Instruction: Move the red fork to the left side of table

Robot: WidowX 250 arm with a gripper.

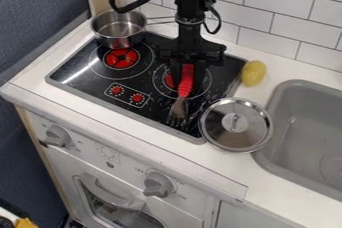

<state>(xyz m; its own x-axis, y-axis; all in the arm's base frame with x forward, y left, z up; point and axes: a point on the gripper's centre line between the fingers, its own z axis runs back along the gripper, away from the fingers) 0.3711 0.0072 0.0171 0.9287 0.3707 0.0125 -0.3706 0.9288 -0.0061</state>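
White tiles (270, 20) back the counter (207, 161). My jaws (188, 74) hang over the stove (90, 86); I cannot tell whether they grip the red fork (185, 88), its handle at them, tines below. The lid (250, 133) lies nearer the camera.

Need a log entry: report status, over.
Gripper shut on red-handled metal fork, over black stovetop. Silver metal pot nearby, possibly in the way.

Sink (286, 87) partly beyond right edge, arm (190, 2) partly beyond top.
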